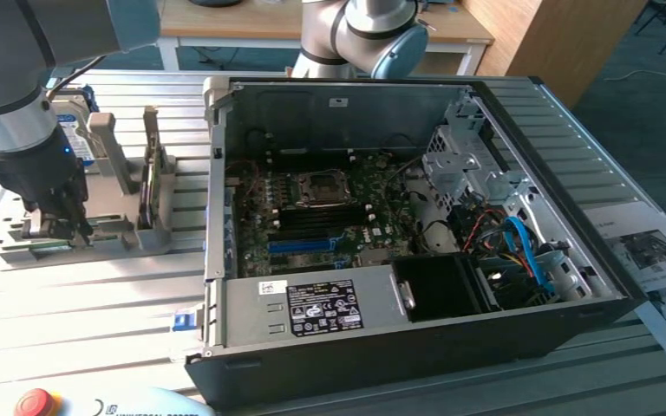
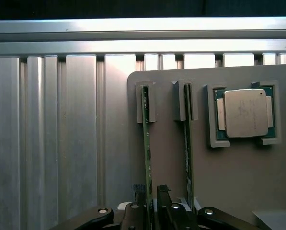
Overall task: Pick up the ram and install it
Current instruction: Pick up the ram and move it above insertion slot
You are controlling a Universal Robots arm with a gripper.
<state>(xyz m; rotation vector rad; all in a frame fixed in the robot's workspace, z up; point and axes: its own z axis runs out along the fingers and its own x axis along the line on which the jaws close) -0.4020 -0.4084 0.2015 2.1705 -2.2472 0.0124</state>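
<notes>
Two green ram sticks stand on edge in slots of a grey holder (image 2: 238,191). My gripper (image 2: 150,191) is lowered over the ram (image 2: 146,139) that stands farther from the processor. One of the fingers (image 2: 138,191) is on each side of the ram's top edge, and a narrow gap still shows beside the stick. The jaws stand slightly open and the ram rests in its slot. The second ram stick (image 2: 188,139) stands just beside it. In the exterior view my gripper (image 1: 62,221) is down at the holder (image 1: 101,238), to the left of the open computer case (image 1: 345,217).
A square silver processor (image 2: 245,112) lies in a pocket of the holder, beyond the second stick. A hard drive (image 1: 73,130) stands behind the holder. The case shows its motherboard (image 1: 310,217), blue cables and drive cage. A red stop button (image 1: 35,403) sits at the near edge.
</notes>
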